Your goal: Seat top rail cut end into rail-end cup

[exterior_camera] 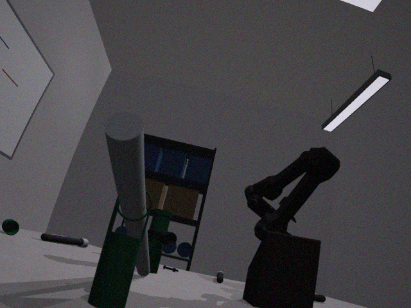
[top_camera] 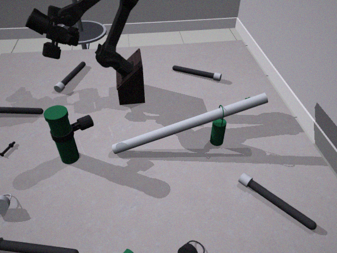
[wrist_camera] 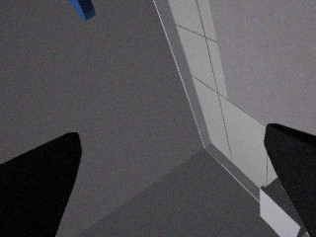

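Observation:
The white rail (top_camera: pixel 168 130) (exterior_camera: pixel 128 172) slants through the green wire loop (top_camera: pixel 222 110) (exterior_camera: pixel 151 202) above the short green post (top_camera: pixel 217 133) (exterior_camera: pixel 114 265). Its left end in the top view is low, near the floor, and apart from the cup. The black rail-end cup (top_camera: pixel 86 122) (exterior_camera: pixel 169 237) sticks out from the black brace band (top_camera: pixel 62 136) on the big green post (top_camera: pixel 68 152) (exterior_camera: pixel 160 222). The band sits somewhat below the green post cap (top_camera: pixel 56 112). My gripper (wrist_camera: pixel 173 138) is open and empty, high at the upper left of the top view, far from rail and cup.
Dark rods with pale ends (top_camera: pixel 73 73) (top_camera: pixel 196 71) (top_camera: pixel 280 202) lie around the floor. A small black bolt (top_camera: pixel 7 148) lies left of the big post. The arm's dark base block (top_camera: pixel 131 89) (exterior_camera: pixel 282 268) stands behind the posts. A wall (top_camera: pixel 296 49) rises at the right.

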